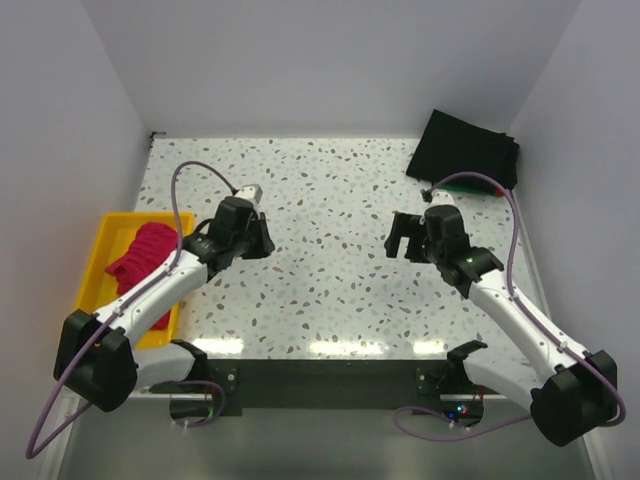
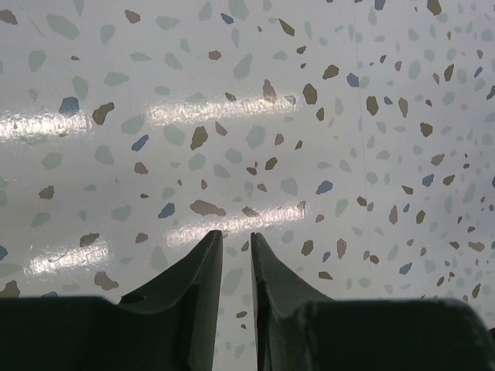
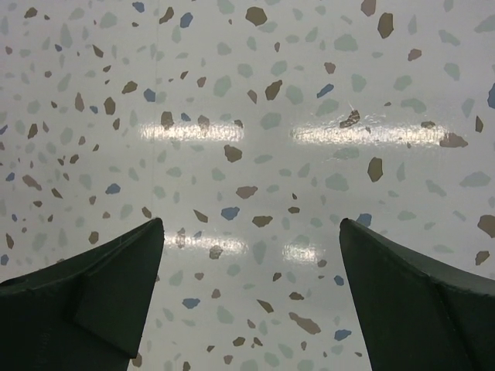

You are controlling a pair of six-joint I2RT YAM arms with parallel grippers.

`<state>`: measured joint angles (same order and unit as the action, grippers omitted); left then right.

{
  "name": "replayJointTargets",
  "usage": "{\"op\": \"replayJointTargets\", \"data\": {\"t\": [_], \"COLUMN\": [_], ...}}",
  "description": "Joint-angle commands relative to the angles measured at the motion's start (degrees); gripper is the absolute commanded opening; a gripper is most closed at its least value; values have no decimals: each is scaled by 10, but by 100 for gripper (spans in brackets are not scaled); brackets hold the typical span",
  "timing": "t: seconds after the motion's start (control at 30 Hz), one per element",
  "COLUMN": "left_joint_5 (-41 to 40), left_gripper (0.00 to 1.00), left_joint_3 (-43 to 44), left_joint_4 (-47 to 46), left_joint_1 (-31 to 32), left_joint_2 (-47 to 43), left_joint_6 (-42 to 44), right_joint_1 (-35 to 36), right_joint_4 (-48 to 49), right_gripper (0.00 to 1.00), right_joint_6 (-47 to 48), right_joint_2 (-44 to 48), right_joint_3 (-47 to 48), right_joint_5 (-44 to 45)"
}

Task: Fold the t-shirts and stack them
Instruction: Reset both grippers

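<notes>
A crumpled magenta-pink t-shirt (image 1: 143, 258) lies in the yellow tray (image 1: 103, 243) at the left. At the back right corner a black t-shirt (image 1: 465, 150) lies folded, and a thin green edge (image 1: 482, 187) of another shirt shows under its near side. My left gripper (image 1: 260, 240) (image 2: 236, 234) hovers over bare table right of the tray. Its fingers stand a narrow gap apart with nothing between them. My right gripper (image 1: 402, 238) (image 3: 251, 222) hangs wide open over bare table, in front of the black shirt, and holds nothing. Neither wrist view shows any cloth.
The speckled white table (image 1: 330, 190) is walled at the back and on both sides. The tray sits against the left edge. The arm bases and their cables occupy the near edge.
</notes>
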<state>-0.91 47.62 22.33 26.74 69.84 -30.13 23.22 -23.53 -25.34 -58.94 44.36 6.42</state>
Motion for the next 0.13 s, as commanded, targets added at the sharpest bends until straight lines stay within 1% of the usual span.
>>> {"op": "replayJointTargets", "data": {"t": [0.0, 0.1], "left_joint_5": [-10, -10], "left_gripper": [26, 26], "left_joint_3": [-2, -5], "left_joint_4": [-32, -33], "left_joint_1": [-4, -4], "left_joint_2": [-23, -29], "left_joint_6": [-9, -11], "right_joint_1": [0, 1], "right_joint_4": [6, 2], "right_gripper": [99, 99], "right_joint_6": [-9, -9], "right_joint_2": [-2, -5], "right_joint_3": [-2, 6], "right_joint_5": [-10, -9]}}
